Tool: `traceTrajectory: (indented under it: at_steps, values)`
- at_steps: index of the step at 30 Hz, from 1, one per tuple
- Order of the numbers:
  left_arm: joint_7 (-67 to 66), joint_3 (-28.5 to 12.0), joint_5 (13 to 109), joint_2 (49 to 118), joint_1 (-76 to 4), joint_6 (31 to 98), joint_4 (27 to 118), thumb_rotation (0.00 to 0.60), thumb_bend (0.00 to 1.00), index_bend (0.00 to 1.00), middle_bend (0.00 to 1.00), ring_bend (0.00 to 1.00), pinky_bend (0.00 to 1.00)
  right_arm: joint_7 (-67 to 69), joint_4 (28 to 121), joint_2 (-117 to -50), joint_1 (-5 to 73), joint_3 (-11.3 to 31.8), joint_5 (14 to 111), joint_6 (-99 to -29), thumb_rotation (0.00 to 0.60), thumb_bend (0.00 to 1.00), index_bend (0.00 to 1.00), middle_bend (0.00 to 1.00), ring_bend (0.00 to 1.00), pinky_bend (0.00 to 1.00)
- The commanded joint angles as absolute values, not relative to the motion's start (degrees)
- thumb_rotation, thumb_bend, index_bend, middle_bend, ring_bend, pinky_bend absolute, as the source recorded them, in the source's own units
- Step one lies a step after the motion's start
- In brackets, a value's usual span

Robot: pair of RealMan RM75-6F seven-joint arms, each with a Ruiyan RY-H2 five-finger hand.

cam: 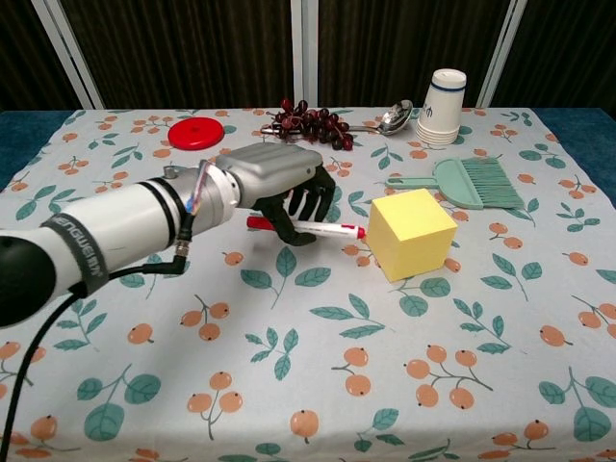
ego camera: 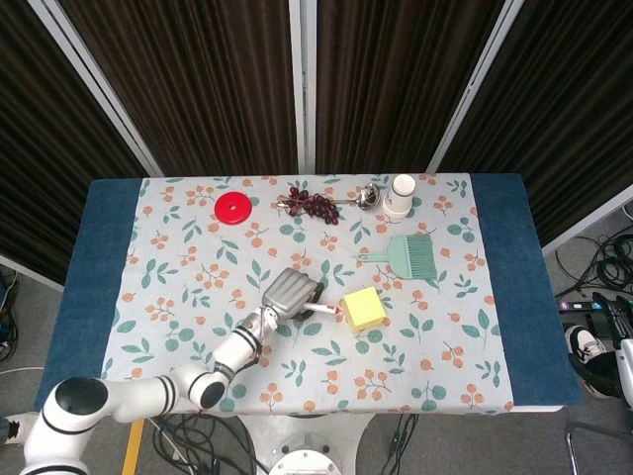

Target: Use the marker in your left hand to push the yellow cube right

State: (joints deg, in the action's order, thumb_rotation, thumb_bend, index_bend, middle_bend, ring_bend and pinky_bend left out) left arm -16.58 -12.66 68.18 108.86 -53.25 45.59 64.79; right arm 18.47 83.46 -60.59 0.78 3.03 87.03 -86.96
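My left hand [ego camera: 289, 294] [cam: 279, 183] grips a white marker [cam: 313, 228] [ego camera: 321, 310] with a red cap, held level and pointing right. Its red tip touches the left face of the yellow cube [cam: 412, 234] [ego camera: 363, 308], which sits turned at an angle on the patterned tablecloth, right of centre. The fingers curl down around the marker's rear end. My right hand shows at the right edge of the head view.
A green hand brush [cam: 467, 182] [ego camera: 410, 254] lies behind and right of the cube. Farther back stand stacked paper cups [cam: 442, 106], a metal ladle [cam: 390, 119], dark grapes [cam: 313, 123] and a red disc [cam: 195, 131].
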Motion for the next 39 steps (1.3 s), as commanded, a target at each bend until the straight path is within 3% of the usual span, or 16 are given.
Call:
traceTrajectory:
  at_steps: [1, 9, 16, 22, 28, 35, 39]
  values:
    - [-15.99, -9.91, 70.34, 104.15, -49.68, 49.2, 68.44, 0.6, 0.4, 0.69, 0.72, 0.54, 0.62, 18.45, 83.57, -60.75, 0.97, 3.03, 87.39, -87.01, 0.6, 0.15, 0.01, 0.13, 0.0, 0.08]
    - [-12.63, -3.94, 72.93, 95.57, -41.8, 54.62, 71.03, 0.6, 0.4, 0.68, 0.71, 0.54, 0.62, 18.01, 84.02, -61.01, 1.21, 2.86, 88.28, -87.32, 0.6, 0.15, 0.01, 0.13, 0.0, 0.08]
    - [-10.63, -0.84, 73.82, 93.15, -37.79, 55.85, 70.01, 0.6, 0.39, 0.62, 0.68, 0.52, 0.61, 17.06, 84.99, -60.93, 1.68, 2.9, 88.75, -87.21, 0.6, 0.15, 0.01, 0.13, 0.0, 0.08]
    - [-11.18, -0.87, 73.79, 92.37, -36.63, 56.22, 71.27, 0.6, 0.38, 0.44, 0.5, 0.4, 0.55, 16.5, 85.59, -60.86, 1.81, 2.81, 88.89, -87.16, 0.6, 0.15, 0.01, 0.13, 0.0, 0.08]
    - [-13.52, -1.38, 72.03, 89.34, -35.37, 56.65, 75.89, 0.6, 0.38, 0.35, 0.44, 0.35, 0.5, 16.38, 85.86, -60.52, 1.84, 2.97, 88.4, -87.06, 0.6, 0.15, 0.01, 0.13, 0.0, 0.08]
    - [-10.51, -4.48, 70.82, 81.96, -28.62, 68.66, 80.66, 0.6, 0.37, 0.31, 0.42, 0.32, 0.41, 17.3, 85.06, -60.38, 2.24, 3.19, 87.56, -86.01, 0.6, 0.15, 0.01, 0.13, 0.0, 0.08]
    - [-8.84, -4.0, 70.62, 76.53, -23.61, 74.15, 83.02, 0.6, 0.33, 0.3, 0.34, 0.25, 0.32, 17.5, 84.38, -60.46, 2.74, 3.31, 87.06, -84.94, 0.6, 0.15, 0.01, 0.13, 0.0, 0.08]
